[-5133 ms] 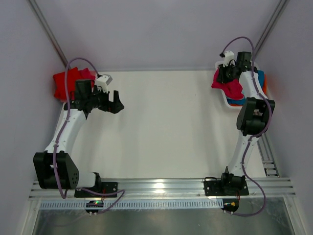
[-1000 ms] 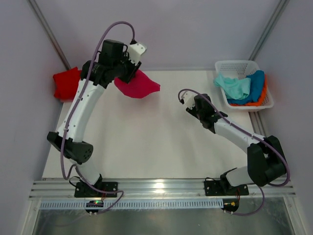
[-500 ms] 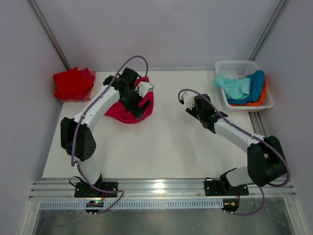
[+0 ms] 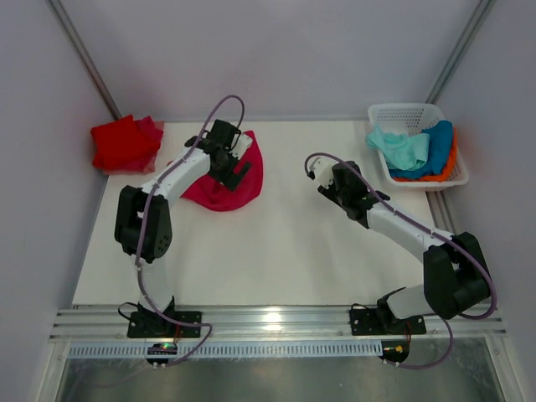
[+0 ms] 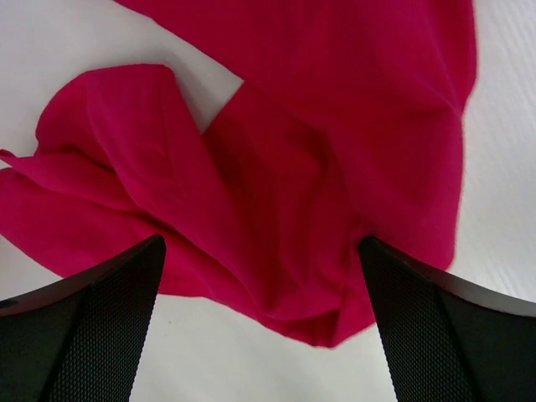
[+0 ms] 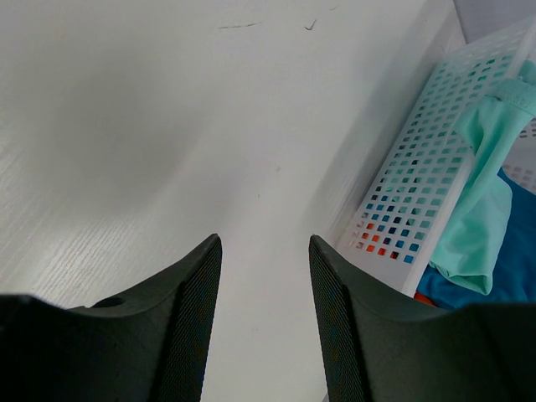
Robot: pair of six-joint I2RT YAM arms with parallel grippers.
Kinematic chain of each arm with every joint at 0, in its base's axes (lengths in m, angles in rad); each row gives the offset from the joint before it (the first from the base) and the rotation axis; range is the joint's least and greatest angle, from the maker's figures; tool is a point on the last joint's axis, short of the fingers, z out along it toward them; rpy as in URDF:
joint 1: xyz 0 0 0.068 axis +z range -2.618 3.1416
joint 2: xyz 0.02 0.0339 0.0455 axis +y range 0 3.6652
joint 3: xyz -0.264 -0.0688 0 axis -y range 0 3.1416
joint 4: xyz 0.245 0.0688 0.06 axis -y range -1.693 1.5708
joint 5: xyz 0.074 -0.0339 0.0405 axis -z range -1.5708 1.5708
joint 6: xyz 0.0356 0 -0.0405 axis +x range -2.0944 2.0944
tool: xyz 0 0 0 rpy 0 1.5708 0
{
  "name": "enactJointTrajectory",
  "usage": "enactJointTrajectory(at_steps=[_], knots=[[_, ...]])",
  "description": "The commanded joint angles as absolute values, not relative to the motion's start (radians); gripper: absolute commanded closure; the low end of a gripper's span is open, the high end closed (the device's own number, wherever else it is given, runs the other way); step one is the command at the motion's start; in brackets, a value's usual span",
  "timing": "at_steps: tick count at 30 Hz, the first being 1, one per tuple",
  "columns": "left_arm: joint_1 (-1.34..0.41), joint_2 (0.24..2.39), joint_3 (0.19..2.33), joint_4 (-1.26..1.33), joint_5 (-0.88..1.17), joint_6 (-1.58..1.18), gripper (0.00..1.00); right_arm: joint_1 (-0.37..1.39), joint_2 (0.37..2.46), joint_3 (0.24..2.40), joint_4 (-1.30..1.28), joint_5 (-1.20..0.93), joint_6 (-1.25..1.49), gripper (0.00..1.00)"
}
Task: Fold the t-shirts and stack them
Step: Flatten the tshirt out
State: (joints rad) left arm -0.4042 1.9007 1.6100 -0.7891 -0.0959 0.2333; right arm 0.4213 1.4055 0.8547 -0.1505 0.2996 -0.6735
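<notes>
Crimson-pink t-shirt [image 4: 219,193] lies crumpled on the white table [image 4: 276,243], toward the far left part of it, bunched into loose folds rather than laid flat. The left gripper [image 4: 237,167] hangs right above this heap with its fingers spread wide. In the left wrist view the shirt [image 5: 293,193] fills the space between and beyond the two black fingertips, and the left gripper [image 5: 260,240] pinches none of it – the cloth rests on the table under the open gap, its lower edge just between the tips. A red t-shirt [image 4: 124,142] sits in a separate pile at the far left corner, apart from the crimson one. The right gripper [image 4: 316,172] is near the middle of the table, well apart from both piles; in its own wrist view the right gripper [image 6: 263,243] has its fingers partly spread over bare table with nothing between them. At the far right corner stands a white lattice basket [image 4: 402,110] – it holds a mint-green t-shirt [image 4: 402,149], a blue one [image 4: 437,138] and an orange one [image 4: 452,163].
</notes>
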Motion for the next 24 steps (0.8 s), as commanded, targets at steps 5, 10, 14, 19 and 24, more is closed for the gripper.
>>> enactJointTrajectory(at_steps=[5, 10, 14, 19, 24], knots=[[-0.244, 1.976, 1.627, -0.586, -0.085, 0.089, 0.01, 0.420, 1.379, 0.874, -0.133, 0.287, -0.657, 0.50], [-0.092, 2.023, 1.674, -0.551, 0.030, 0.008, 0.01, 0.420, 1.381, 0.871, -0.133, 0.285, -0.657, 0.50], [-0.046, 2.043, 1.670, -0.537, 0.061, 0.008, 0.01, 0.420, 1.384, 0.871, -0.133, 0.285, -0.657, 0.50], [-0.037, 2.088, 1.674, -0.537, 0.095, 0.008, 0.01, 0.420, 1.394, 0.877, -0.143, 0.281, -0.650, 0.50], [-0.037, 2.102, 1.695, -0.528, 0.115, 0.009, 0.01, 0.420, 1.399, 0.876, -0.141, 0.284, -0.650, 0.49]])
